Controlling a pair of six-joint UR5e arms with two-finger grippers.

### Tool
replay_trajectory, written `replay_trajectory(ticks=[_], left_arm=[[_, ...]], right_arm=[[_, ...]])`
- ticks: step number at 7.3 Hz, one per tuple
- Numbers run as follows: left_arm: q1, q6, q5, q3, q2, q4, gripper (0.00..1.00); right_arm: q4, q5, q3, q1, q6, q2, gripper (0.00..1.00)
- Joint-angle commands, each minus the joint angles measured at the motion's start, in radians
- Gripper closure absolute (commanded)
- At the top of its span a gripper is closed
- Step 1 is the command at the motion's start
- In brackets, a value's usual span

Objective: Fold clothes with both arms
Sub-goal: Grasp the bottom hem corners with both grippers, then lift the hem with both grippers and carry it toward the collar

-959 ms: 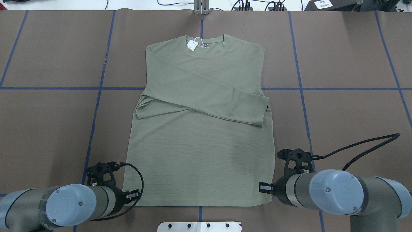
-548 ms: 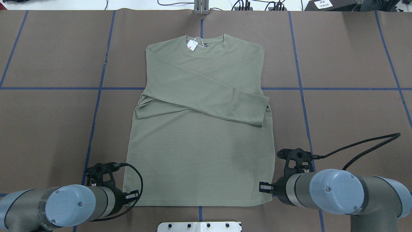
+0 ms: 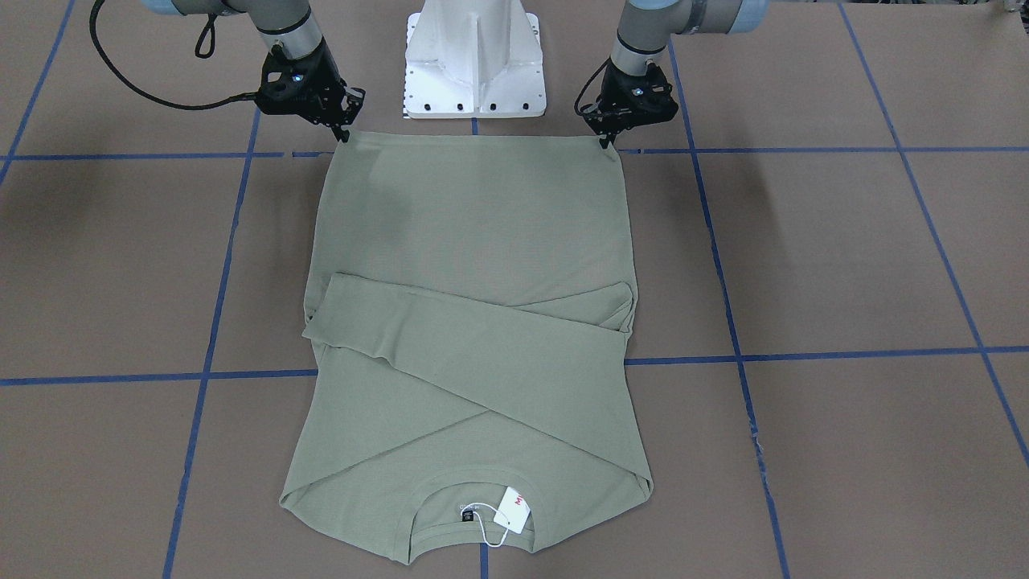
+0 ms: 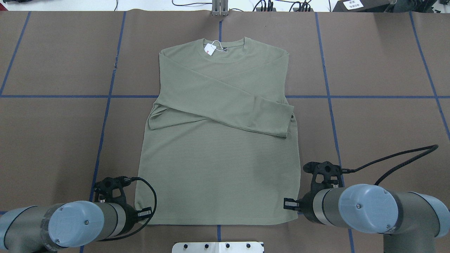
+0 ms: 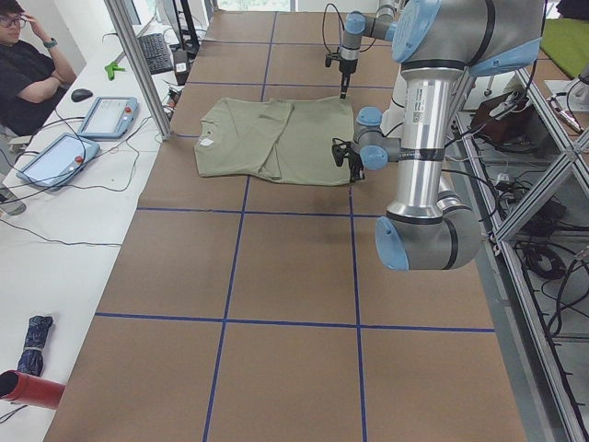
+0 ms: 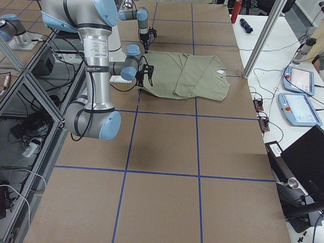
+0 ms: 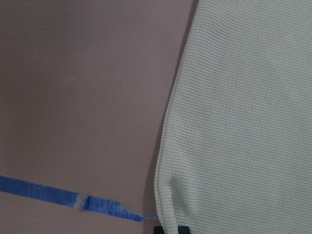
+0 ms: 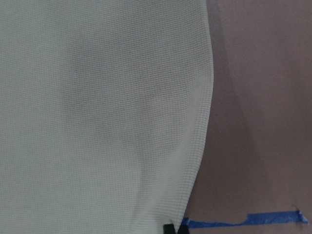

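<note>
Exterior front-facing: the shirt (image 3: pixel 474 241) is lying flat mid-table, its hem (image 3: pixel 474 138) at the top of frame, with the left gripper (image 3: pixel 606 141) and right gripper (image 3: pixel 346 133) each pinching shut on a hem corner. Overhead exterior: its long axis is running straight up-frame from both claws toward the collar (image 4: pixel 233 49).

Olive-green knit shirt (image 4: pixel 218 175), white tag (image 4: pixel 210 49), brown table (image 4: pixel 52 140) gridded with blue tape (image 4: pixel 70 96).
</note>
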Motion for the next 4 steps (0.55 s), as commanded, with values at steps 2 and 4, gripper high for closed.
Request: replay_trajectory(ticks=[2,4], left_arm=[[-0.003,-0.001,-0.001,-0.163,0.004,0.130,1.00],[0.035,-0.002,-0.001,-0.231,0.002,0.179,1.00]], right_arm=[[-0.001,0.017,0.040,0.006,-0.002,-0.028,1.00],[-0.001,0.110,0.155,-0.001,-0.011,-0.108,1.00]])
